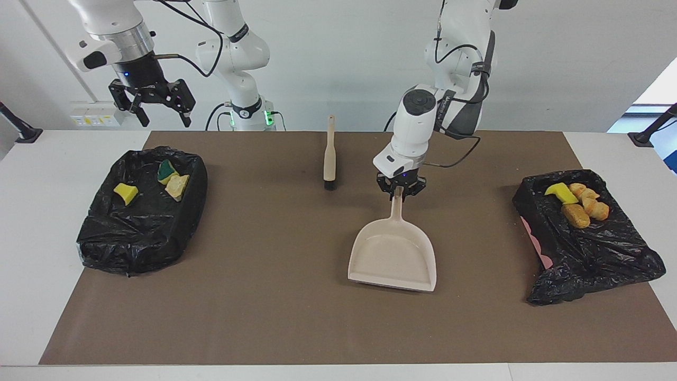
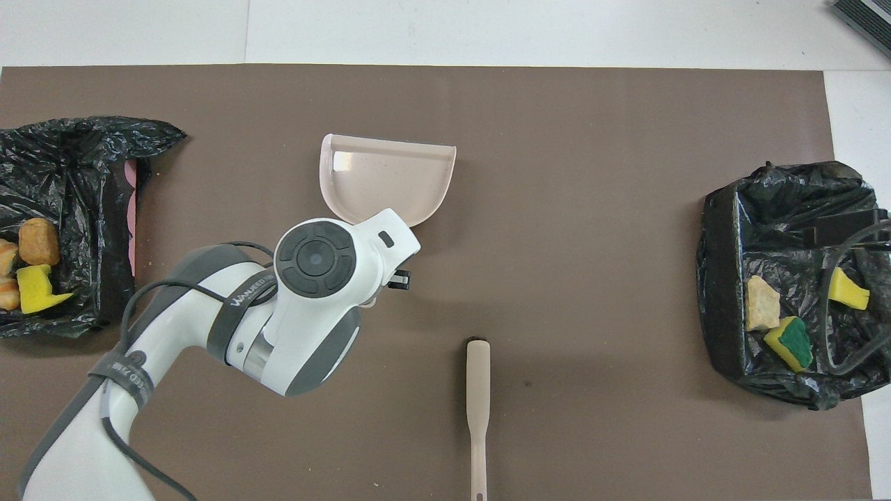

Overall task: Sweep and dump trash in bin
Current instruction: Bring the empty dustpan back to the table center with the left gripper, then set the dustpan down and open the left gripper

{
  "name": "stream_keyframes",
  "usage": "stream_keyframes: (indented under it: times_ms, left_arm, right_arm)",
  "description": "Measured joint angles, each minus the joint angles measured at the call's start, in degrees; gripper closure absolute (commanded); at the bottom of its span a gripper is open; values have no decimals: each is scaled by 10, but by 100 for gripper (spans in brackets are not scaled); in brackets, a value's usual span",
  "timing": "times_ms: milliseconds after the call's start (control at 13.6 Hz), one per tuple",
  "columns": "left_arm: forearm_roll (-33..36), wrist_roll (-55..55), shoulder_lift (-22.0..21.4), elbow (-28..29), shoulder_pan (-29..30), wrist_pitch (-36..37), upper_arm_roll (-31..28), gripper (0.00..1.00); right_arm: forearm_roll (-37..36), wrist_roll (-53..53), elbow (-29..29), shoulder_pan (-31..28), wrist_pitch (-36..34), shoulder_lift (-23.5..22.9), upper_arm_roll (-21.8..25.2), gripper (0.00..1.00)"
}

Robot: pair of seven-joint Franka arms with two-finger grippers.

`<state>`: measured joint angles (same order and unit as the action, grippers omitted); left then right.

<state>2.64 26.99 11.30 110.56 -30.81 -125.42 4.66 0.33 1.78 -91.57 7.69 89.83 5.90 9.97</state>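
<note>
My left jaws (image 1: 400, 197) are clamped on the top end of the dustpan's handle, over the middle of the brown mat (image 1: 296, 317). The dustpan (image 1: 394, 253) is held in the air above the mat with its wide mouth pointing away from me, and its tray is empty. My right jaws (image 1: 153, 103) hang wide apart, holding nothing, up in the air above the edge of the counter (image 1: 31, 211) by the bin at my right arm's end; that arm waits.

The brush (image 1: 329, 157) lies on the mat beside the dustpan's handle, closer to me than the pan's tray, bristles pointing away from me.

The trash is already inside the two black-bagged bins. In the bin (image 1: 587, 248) at my left arm's end lie a yellow sponge piece (image 1: 560, 192) and three orange-brown crusty lumps (image 1: 584, 207), bunched together and touching. In the bin (image 1: 140, 211) at my right arm's end lie a yellow sponge (image 1: 125, 192), a green-backed sponge (image 1: 167, 170) and a pale tan lump (image 1: 177, 186).

I judge the sponge pieces to be very light, soft and springy; they would squash under a pinch, so I would take them across their short sides. The lumps look stiff, rough and perhaps crumbly, best pushed with the brush. I see no scraps left on the mat.
</note>
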Motion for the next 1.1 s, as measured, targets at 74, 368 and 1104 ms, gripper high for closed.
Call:
stream_keyframes:
  times_ms: [74,368,1104]
  left_arm:
    - [0,26,24,-32,-14,10,0,100]
    - [0,129,165,-203,-65,63,-2,100]
    - [-4,170,223,-288,-92,76,-6,4]
  right_arm:
    - [0,0,0,0,0,0,0,0]
    - [0,0,0,-2,0,-1,-4,0]
    - [0,0,0,-46,0,-2,-55,0]
